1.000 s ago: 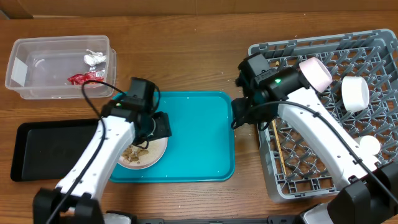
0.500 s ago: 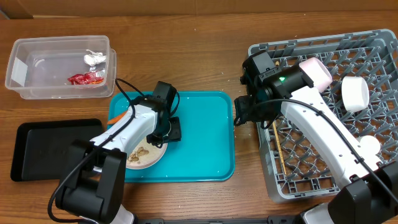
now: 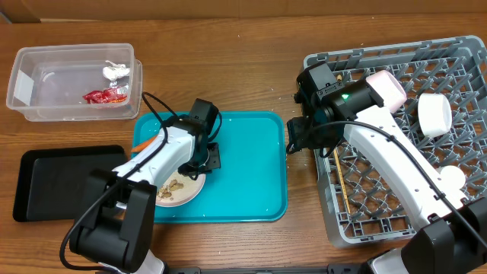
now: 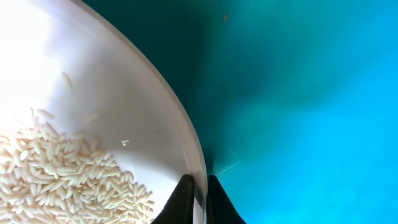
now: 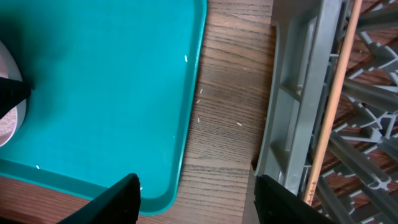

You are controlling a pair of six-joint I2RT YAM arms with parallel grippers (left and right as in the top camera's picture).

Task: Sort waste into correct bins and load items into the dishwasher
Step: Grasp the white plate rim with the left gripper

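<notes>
The white plate (image 3: 176, 190) lay flat and face up on the teal tray (image 3: 251, 171), round with no long side, and my left fingers (image 4: 181, 199), apart a second before, now pinched its rim, while my right fingers (image 5: 121, 199) were apart.

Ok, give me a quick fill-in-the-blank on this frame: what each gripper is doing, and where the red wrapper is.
1. The left gripper is shut on the rim of the white ____.
2. The right gripper hangs open over the table, between the teal tray and the grey dish ____.
3. The red wrapper lies inside the clear plastic ____.

Missing words: plate; rack; tub.
</notes>
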